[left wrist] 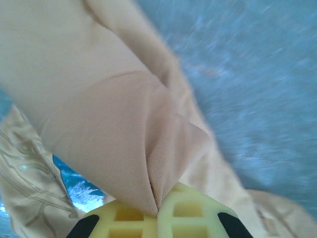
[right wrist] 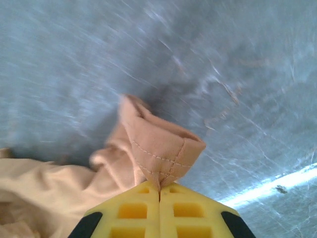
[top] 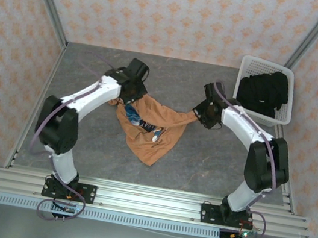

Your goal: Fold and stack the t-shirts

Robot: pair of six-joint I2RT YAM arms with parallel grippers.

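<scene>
Now left gripper (left wrist: 158, 210) and right gripper (right wrist: 159, 191) each pinch an edge of the orange-tan t-shirt (top: 152, 129), crumpled left of the white basket (top: 249, 63); best to lift both evenly and draw them apart so it spreads flat.

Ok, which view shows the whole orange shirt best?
Top external: the orange shirt shows almost whole, crumpled, print visible. Left wrist shows a fold pinched in the left fingers; right wrist, a stitched hem pinched in the right fingers.

Even bright overhead light; wrist views motion-blurred, bluish.
</scene>
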